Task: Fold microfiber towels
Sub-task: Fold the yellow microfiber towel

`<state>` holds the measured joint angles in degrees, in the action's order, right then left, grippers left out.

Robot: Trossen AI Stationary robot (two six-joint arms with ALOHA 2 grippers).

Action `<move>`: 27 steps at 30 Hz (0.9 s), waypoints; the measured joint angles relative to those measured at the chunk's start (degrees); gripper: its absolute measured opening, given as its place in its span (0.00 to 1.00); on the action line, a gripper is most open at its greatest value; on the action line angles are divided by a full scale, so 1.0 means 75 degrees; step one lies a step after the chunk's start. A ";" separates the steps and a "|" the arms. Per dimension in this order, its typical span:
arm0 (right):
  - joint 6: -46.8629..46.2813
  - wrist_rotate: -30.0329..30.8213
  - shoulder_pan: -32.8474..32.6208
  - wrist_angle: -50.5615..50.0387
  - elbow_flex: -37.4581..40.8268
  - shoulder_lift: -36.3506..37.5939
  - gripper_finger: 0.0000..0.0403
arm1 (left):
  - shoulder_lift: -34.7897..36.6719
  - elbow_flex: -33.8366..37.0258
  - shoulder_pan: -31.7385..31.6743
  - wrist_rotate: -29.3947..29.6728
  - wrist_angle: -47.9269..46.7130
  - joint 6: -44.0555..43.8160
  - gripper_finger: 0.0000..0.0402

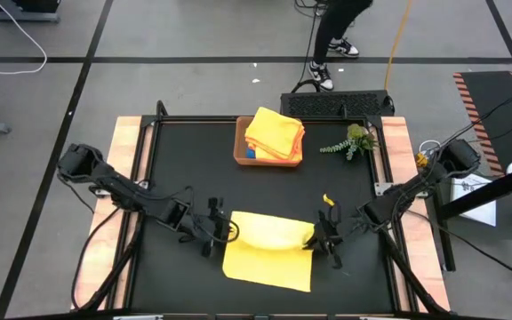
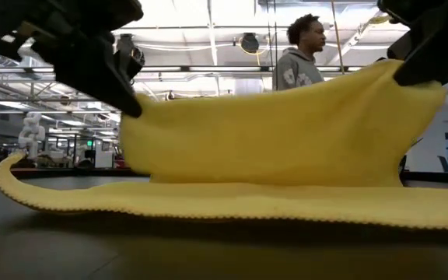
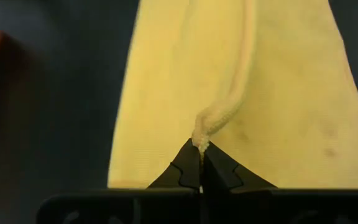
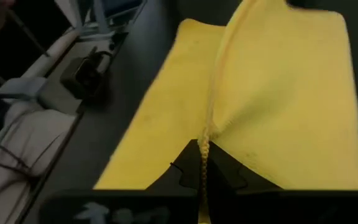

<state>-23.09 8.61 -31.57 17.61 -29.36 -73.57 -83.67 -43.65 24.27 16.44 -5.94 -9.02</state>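
Room: person (image 2: 302,54) in low view only | high: tray (image 1: 241,151) of towels (image 1: 276,132)

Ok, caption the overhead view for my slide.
Left gripper and right gripper lift a yellow towel's far edge, folded towels waiting in the tray.

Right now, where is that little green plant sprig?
In the high view, the green plant sprig lies on the table's far right part, just right of the brown tray holding folded towels, well beyond the yellow towel being folded.
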 joint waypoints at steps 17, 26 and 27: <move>-0.0032 -0.0180 -0.0761 0.0630 0.0000 -0.0313 0.00 | -0.0292 -0.0001 0.0901 0.0024 0.0828 -0.0430 0.00; -0.0045 -0.0186 -0.0966 0.1301 0.0000 -0.0816 0.00 | -0.0329 -0.0007 0.1297 0.0022 0.0889 -0.0686 0.01; -0.0047 -0.0197 -0.0966 0.1422 -0.0003 -0.0983 0.00 | -0.0365 -0.0007 0.1319 0.0019 0.0898 -0.0744 0.01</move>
<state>-23.44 7.13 -38.81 28.27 -29.39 -80.95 -86.41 -43.70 34.16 16.58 0.79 -14.59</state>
